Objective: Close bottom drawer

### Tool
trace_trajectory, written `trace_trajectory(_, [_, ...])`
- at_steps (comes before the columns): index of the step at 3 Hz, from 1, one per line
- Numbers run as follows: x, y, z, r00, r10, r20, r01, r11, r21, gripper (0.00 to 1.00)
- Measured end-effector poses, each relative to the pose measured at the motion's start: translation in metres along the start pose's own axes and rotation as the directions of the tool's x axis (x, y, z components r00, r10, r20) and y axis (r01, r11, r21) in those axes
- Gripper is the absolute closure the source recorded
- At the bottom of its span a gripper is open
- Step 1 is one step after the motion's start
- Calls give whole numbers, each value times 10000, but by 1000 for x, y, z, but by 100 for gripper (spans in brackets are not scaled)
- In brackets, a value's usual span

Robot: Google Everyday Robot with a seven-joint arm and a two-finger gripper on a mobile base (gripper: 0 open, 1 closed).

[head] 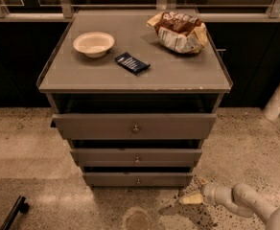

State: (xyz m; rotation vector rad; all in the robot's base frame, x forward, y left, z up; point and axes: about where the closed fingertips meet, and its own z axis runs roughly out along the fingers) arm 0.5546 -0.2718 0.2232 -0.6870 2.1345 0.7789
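Observation:
The bottom drawer (111,178) is the lowest and narrowest of the grey cabinet's three fronts, with a small round knob (138,181). A dark gap shows above its front. My gripper (193,190) is low over the floor, just right of and in front of the drawer's right end, apart from it. Its pale fingers (190,199) are spread open and hold nothing. The arm (240,202) comes in from the lower right corner.
The middle drawer (106,156) and the top drawer (92,126) stand partly pulled out. On the cabinet top (178,73) are a white bowl (93,43), a dark packet (132,63) and a chip bag (178,31). A black object (13,213) lies on the floor at lower left.

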Motion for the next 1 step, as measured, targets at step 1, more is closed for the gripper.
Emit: trace_trajectory(1, [0,0,0,10000,0,0,0,10000,0,0])
